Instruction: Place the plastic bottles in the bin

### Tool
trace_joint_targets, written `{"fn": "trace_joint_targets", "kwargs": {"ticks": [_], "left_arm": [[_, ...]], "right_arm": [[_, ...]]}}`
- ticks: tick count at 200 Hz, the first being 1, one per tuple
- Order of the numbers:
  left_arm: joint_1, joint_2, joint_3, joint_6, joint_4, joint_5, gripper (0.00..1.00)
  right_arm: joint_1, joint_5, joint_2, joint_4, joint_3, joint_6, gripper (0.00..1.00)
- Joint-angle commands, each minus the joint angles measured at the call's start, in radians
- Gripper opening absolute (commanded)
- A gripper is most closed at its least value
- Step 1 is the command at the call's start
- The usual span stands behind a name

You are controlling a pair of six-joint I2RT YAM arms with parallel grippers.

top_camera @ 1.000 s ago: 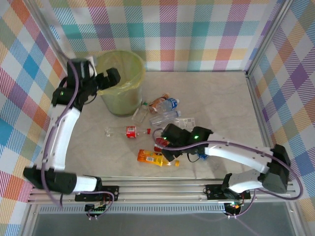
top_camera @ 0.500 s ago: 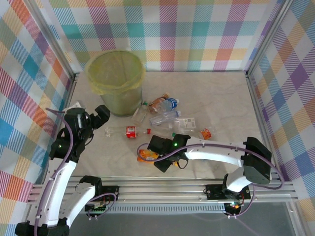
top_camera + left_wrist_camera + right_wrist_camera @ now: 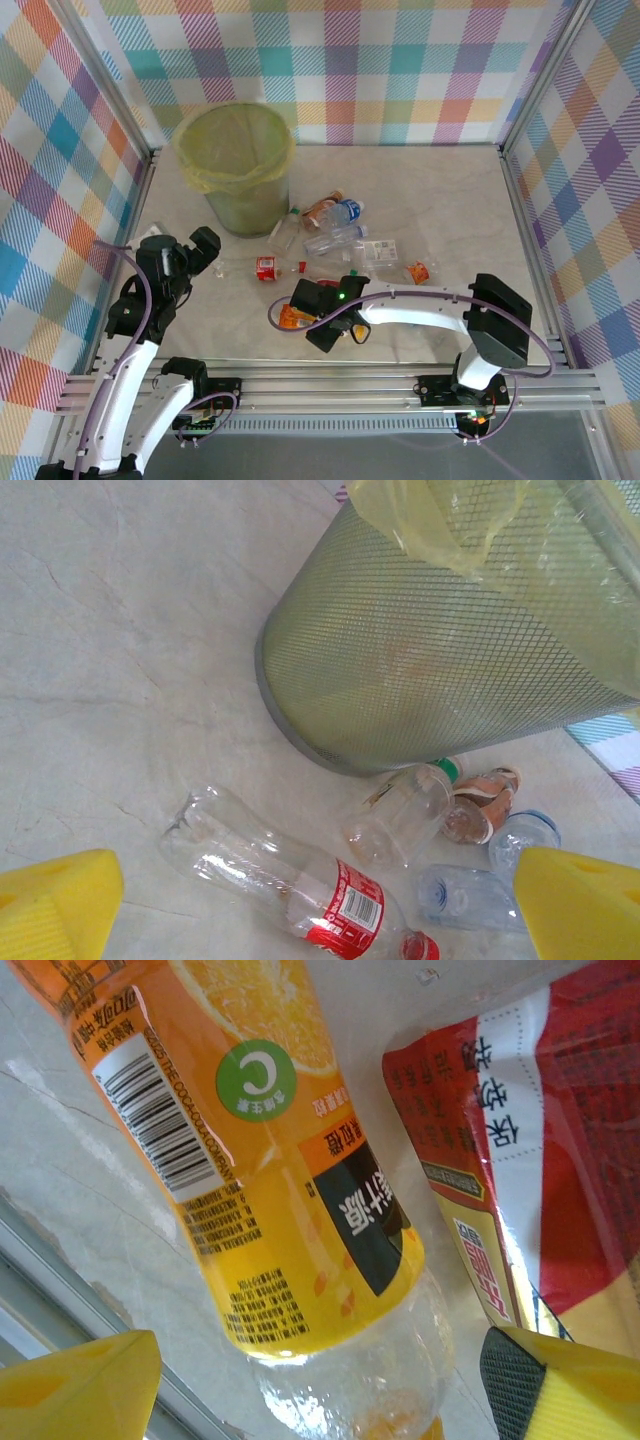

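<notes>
1. Left gripper (image 3: 205,243): the jaws are fully apart and empty. It hovers over the table (image 3: 450,200), just left of a clear red-labelled bottle (image 3: 290,880) lying on its side.
2. Bin (image 3: 245,205): it stands upright at the far left, with a mesh wall and a yellow-green liner folded over the rim. The nearest bottles lie at its foot.
3. Right gripper (image 3: 310,1385): the jaws are apart and straddle the orange-labelled bottle (image 3: 260,1160) near the table's front edge. Neither pad is seen pressing on it. A red printed packet lies just beside it.
4. Handling (judged): the orange-labelled bottle looks light and thin-walled and is likely to buckle under a squeeze. Its glossy label may slide, so the hold should go across the labelled middle, not the clear tapered end.
5. Remaining plastic bottles (image 3: 335,225): these form a loose heap mid-table. One crushed orange piece (image 3: 418,271) lies farther right.
</notes>
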Motion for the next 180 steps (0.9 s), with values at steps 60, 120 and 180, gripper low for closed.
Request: {"fn": "trace_joint_targets", "kwargs": {"ticks": [60,120,180], "left_arm": [[-0.004,-0.02,-0.016,-0.012,0.015,-0.02,1.0],[-0.004,-0.015,-0.016,-0.011,0.029,-0.019,1.0],[-0.005,-0.01,-0.023,-0.016,0.035,-0.022,1.0]], "right_arm": [[0.011,-0.032,0.05,0.035,0.013,-0.008,0.81],[0.026,-0.057,0.076,0.044,0.012,0.009,0.79],[0.033,-0.064,0.122,0.073,0.01,0.003,0.79]]}}
